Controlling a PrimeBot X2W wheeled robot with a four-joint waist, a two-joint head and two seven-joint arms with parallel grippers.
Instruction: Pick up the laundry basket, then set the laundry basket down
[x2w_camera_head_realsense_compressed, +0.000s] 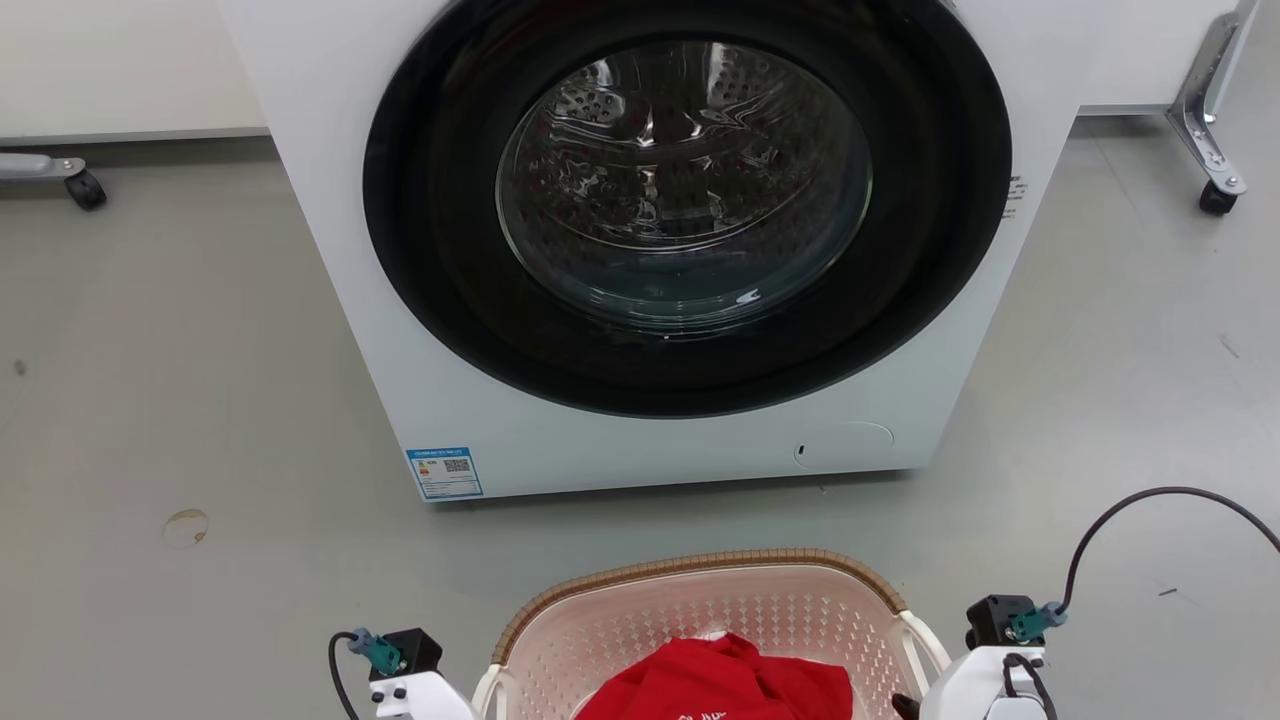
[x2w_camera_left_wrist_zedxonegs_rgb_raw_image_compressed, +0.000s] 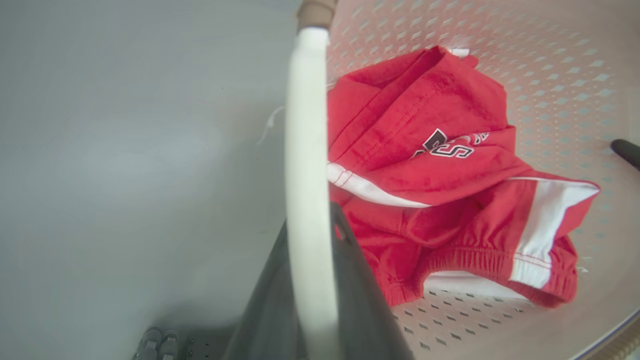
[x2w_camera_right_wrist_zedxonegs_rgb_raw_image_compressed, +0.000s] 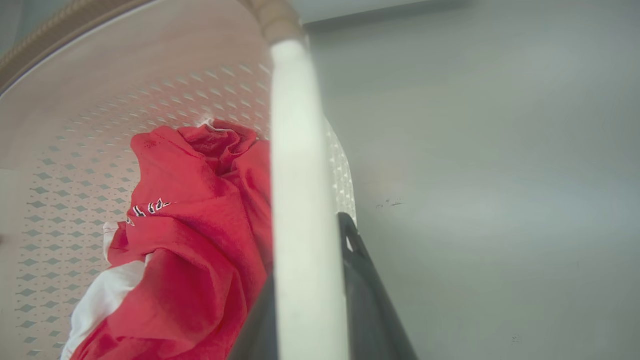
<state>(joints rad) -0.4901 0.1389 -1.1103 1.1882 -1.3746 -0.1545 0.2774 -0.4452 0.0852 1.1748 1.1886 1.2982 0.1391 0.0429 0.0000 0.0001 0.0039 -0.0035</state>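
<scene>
Between the two grippers hangs or rests the laundry basket (x2w_camera_head_realsense_compressed: 700, 566); the views do not settle whether it is clear of the floor. The left gripper (x2w_camera_left_wrist_zedxonegs_rgb_raw_image_compressed: 310, 225) is closed around the white left handle (x2w_camera_left_wrist_zedxonegs_rgb_raw_image_compressed: 305, 125), which runs straight up between its dark fingers. The right gripper (x2w_camera_right_wrist_zedxonegs_rgb_raw_image_compressed: 307, 240) clamps the right handle (x2w_camera_right_wrist_zedxonegs_rgb_raw_image_compressed: 295, 125) the same way. The basket body lies inboard of each gripper, with a red garment (x2w_camera_left_wrist_zedxonegs_rgb_raw_image_compressed: 425, 150) lying in it. Its long axis appears to run from one gripper across to the other. Neither arm is nearer, since each has its own end. The coming move likely turns on both grippers travelling together, so the basket keeps level. The washing machine (x2w_camera_head_realsense_compressed: 600, 450) stands ahead of both grippers, beyond the basket's far rim.
</scene>
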